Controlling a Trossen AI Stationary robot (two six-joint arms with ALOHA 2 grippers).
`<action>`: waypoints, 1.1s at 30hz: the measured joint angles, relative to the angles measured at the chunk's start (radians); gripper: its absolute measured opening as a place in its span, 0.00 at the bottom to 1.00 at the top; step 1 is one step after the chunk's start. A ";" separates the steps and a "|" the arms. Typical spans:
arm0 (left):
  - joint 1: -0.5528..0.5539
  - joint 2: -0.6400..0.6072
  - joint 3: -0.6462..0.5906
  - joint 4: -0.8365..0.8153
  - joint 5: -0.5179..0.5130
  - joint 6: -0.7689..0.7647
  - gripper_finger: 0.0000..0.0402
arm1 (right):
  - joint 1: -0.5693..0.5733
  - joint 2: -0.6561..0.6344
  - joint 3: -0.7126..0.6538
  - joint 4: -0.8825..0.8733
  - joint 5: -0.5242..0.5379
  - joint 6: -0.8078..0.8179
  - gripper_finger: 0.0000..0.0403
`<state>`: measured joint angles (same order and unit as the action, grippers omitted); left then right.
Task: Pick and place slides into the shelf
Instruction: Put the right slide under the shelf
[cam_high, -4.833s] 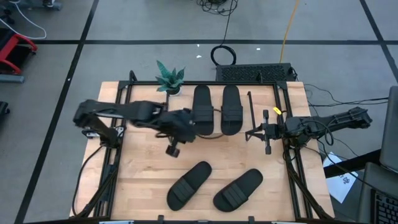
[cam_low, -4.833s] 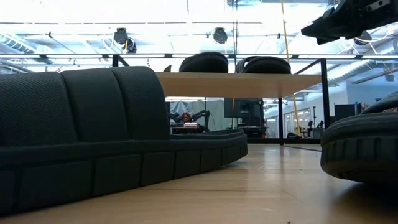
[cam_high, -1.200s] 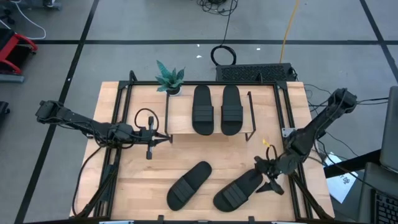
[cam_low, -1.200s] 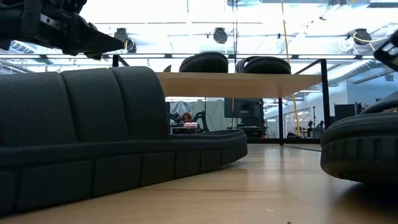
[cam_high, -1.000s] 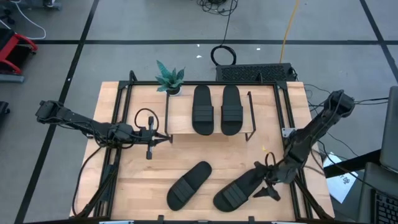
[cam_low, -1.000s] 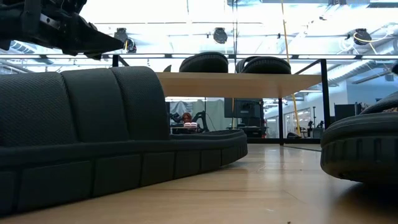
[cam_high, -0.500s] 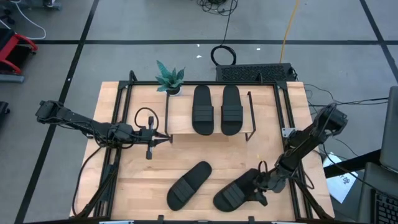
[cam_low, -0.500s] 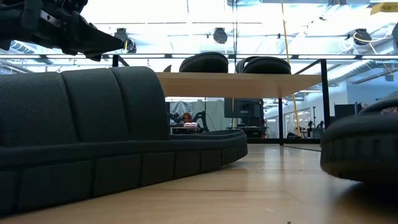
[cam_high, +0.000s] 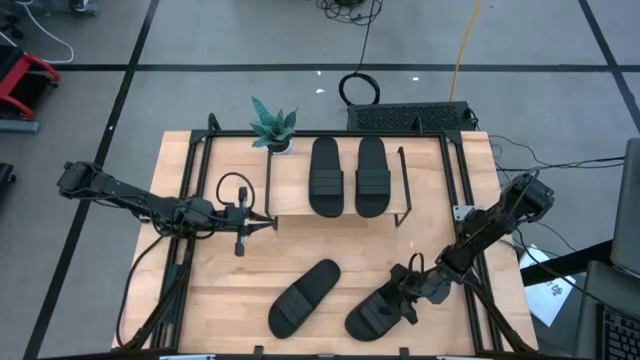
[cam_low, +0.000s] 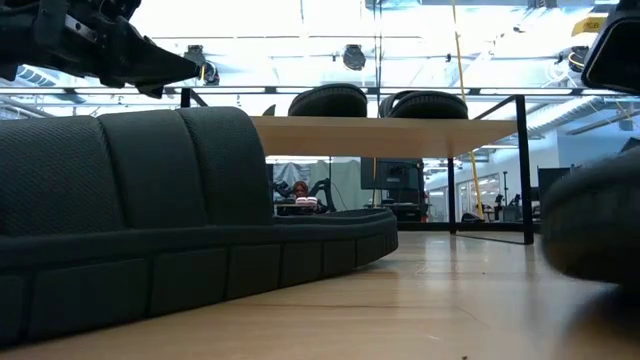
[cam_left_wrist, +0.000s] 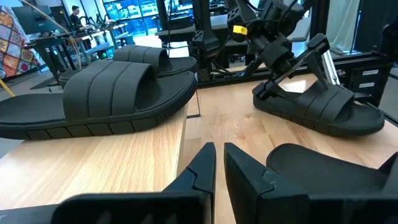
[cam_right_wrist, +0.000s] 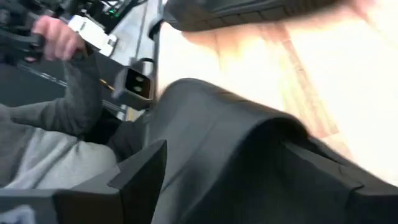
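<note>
Four matching black slides are seen around one low shelf (cam_high: 290, 186), a rack with a pale wood top board carried on a thin black metal frame. On that board, toward its right part, two slides (cam_high: 324, 176) (cam_high: 372, 176) are laid side by side, close together and parallel, their wide ribbed straps crossing elongated rubbery soles. Well in front of the shelf, on the bare wooden table (cam_high: 230, 280), the other two are set at a slant: the left floor slide (cam_high: 304, 297) lies free, and the right floor slide (cam_high: 383, 306) lies just beside it. In the low view the ribbed strap and grooved sole edge of one floor slide (cam_low: 180, 220) fill the foreground, with the shelf's board (cam_low: 390, 122) and the rounded straps of its pair seen beyond.

At the right floor slide the right gripper (cam_high: 412, 295) is placed with its jaws spread wide about the strap; whether the sandal is yet clasped cannot be told. Just left of the shelf's front corner the left gripper (cam_high: 262, 222) is held level, its fingers (cam_left_wrist: 205, 163) drawn nearly together on nothing. At the shelf's rear left corner a small green plant (cam_high: 273, 124) is stood.
</note>
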<state>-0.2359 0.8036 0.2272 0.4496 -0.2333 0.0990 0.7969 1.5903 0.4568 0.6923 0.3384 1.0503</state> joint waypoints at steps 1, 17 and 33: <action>0.000 0.000 0.000 0.000 0.000 0.000 0.08 | -0.001 0.005 0.000 -0.001 -0.004 -0.004 0.68; 0.000 0.000 0.000 0.009 0.000 -0.003 0.08 | -0.023 0.021 0.004 0.107 -0.185 -0.276 0.03; 0.000 0.000 0.000 0.009 0.000 -0.003 0.08 | -0.266 -0.118 0.258 -0.589 -0.740 -0.630 0.01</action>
<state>-0.2359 0.8037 0.2272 0.4587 -0.2334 0.0959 0.5309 1.4723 0.7148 0.1029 -0.4017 0.4203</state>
